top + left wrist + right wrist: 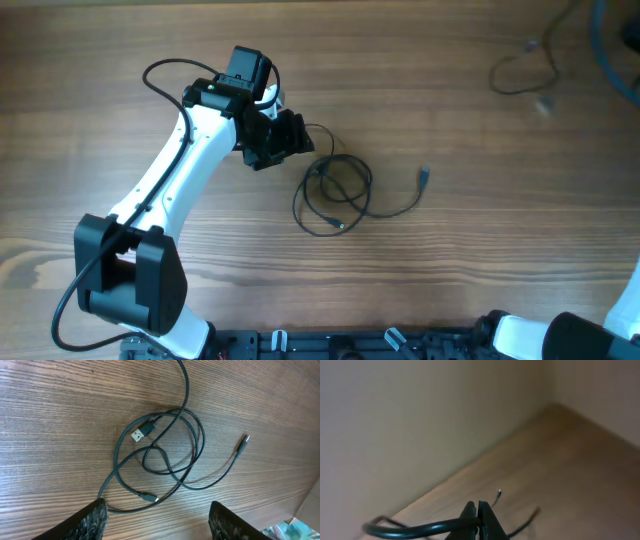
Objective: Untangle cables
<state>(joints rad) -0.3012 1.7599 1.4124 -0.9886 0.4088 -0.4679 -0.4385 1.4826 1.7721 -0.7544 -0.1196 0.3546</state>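
Thin black cables (pixel 335 195) lie in loose loops on the wood-grain table (pixel 480 250), open room all round; left claw (pixel 157 512) gapes beside them, right claw (pixel 477 520) pinches a cable (pixel 410 529).

I see the cables (pixel 165 460) lying as one loose, flat tangle of thin black loops just ahead of my left gripper (pixel 157 515), in line with the gap between its spread fingers. A USB-A plug (pixel 140 434) sits inside the coil, toward the left finger's side. A small plug (pixel 242 445) trails out beyond the right finger. Another black cord (pixel 415 529) runs sideways from my right gripper (pixel 476 510), pinched between its tips.
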